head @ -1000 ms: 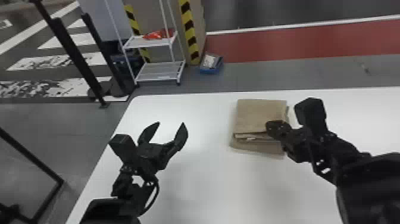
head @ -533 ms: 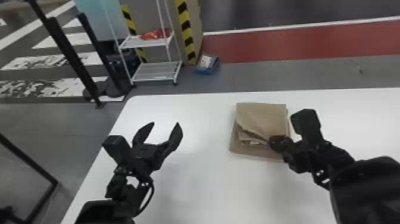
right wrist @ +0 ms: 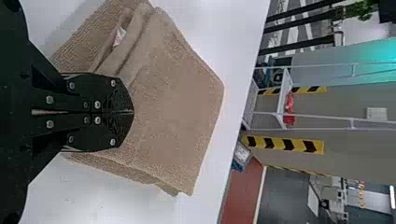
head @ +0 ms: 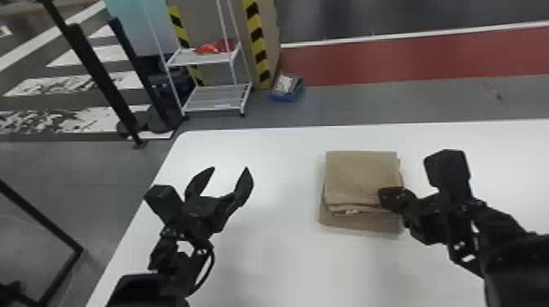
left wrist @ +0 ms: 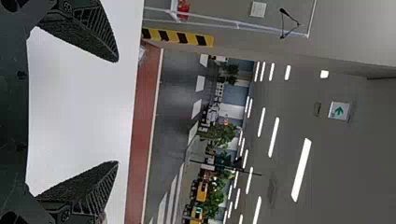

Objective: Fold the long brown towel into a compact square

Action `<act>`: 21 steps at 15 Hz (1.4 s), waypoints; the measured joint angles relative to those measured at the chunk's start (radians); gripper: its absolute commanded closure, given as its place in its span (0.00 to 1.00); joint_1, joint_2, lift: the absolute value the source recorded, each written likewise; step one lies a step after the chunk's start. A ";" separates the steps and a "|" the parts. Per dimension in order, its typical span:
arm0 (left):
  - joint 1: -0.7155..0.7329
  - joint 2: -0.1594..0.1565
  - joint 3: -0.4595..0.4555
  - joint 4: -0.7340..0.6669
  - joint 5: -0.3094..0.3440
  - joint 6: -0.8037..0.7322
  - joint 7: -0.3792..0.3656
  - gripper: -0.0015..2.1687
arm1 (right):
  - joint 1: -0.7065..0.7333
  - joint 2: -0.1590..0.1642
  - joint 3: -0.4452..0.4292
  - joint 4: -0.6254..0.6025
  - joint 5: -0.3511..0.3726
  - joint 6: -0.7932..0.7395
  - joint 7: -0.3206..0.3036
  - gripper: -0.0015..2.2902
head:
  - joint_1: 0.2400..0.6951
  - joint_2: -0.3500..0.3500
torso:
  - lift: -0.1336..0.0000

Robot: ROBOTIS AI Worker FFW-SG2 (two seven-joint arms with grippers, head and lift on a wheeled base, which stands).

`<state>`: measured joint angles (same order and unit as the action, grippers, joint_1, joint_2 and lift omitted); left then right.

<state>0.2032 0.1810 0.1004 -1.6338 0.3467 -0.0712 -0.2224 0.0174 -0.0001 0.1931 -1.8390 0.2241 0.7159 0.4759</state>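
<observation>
The brown towel (head: 359, 175) lies folded in a layered, roughly square stack on the white table, a wider bottom layer sticking out at its near side. My right gripper (head: 384, 198) is over the stack's right near part. In the right wrist view, that gripper (right wrist: 132, 112) has its fingers together above the towel (right wrist: 177, 102), hiding some of its folds; no cloth can be seen between them. Off to the left of the towel, my left gripper (head: 229, 168) stands open over the table. Seen from its own wrist, the left gripper (left wrist: 116, 112) has nothing between its spread fingers.
The white table (head: 261, 261) has its far edge beyond the towel and its left edge beside the left arm. On the floor behind stand a white rack (head: 216, 98), a blue box (head: 286, 89) and dark posts (head: 98, 77).
The towel's top layer, creased diagonally half a second ago, now lies flatter with a straighter near edge. The right gripper has moved sideways and lower over the table, the left one staying in place and open.
</observation>
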 measured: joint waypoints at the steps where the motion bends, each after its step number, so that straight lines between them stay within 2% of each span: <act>1: -0.001 -0.001 -0.001 0.000 0.000 0.000 0.000 0.05 | -0.019 0.000 -0.013 0.004 -0.029 -0.038 -0.006 0.90 | 1.00 0.84 | 0.07; 3: -0.001 -0.003 -0.002 0.000 -0.001 0.000 0.000 0.05 | -0.088 0.000 -0.032 0.076 -0.077 -0.101 -0.013 0.90 | 1.00 0.83 | 0.07; 5: 0.003 -0.003 0.000 0.000 -0.001 0.000 0.000 0.05 | -0.163 0.000 -0.040 0.188 -0.094 -0.156 -0.030 0.90 | 1.00 0.81 | 0.07; 8: 0.008 -0.002 0.009 -0.004 -0.001 0.000 0.000 0.05 | -0.237 0.000 -0.042 0.364 -0.076 -0.203 -0.097 0.90 | 1.00 0.79 | 0.07; 12: 0.003 -0.003 0.006 0.004 -0.001 0.000 0.000 0.05 | -0.276 0.000 -0.045 0.474 -0.057 -0.236 -0.105 0.90 | 1.00 0.77 | 0.07; 15: 0.003 -0.003 0.007 0.004 -0.002 0.000 0.000 0.05 | -0.288 0.000 -0.045 0.475 -0.049 -0.210 -0.093 0.90 | 1.00 0.77 | 0.07; 18: 0.005 -0.002 0.009 0.003 -0.001 -0.003 0.000 0.05 | -0.180 0.000 -0.027 0.307 -0.080 -0.291 -0.068 0.90 | 1.00 0.80 | 0.07; 20: 0.005 -0.001 0.008 0.000 -0.001 -0.003 0.000 0.05 | -0.098 0.000 0.033 0.198 -0.086 -0.345 -0.059 0.90 | 1.00 0.87 | 0.07; 21: 0.005 -0.001 0.007 -0.002 -0.001 -0.002 0.000 0.05 | -0.079 0.000 0.060 0.182 -0.081 -0.350 -0.050 0.90 | 1.00 0.90 | 0.07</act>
<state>0.2086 0.1803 0.1072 -1.6354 0.3452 -0.0731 -0.2224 -0.0620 0.0000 0.2527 -1.6575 0.1435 0.3658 0.4262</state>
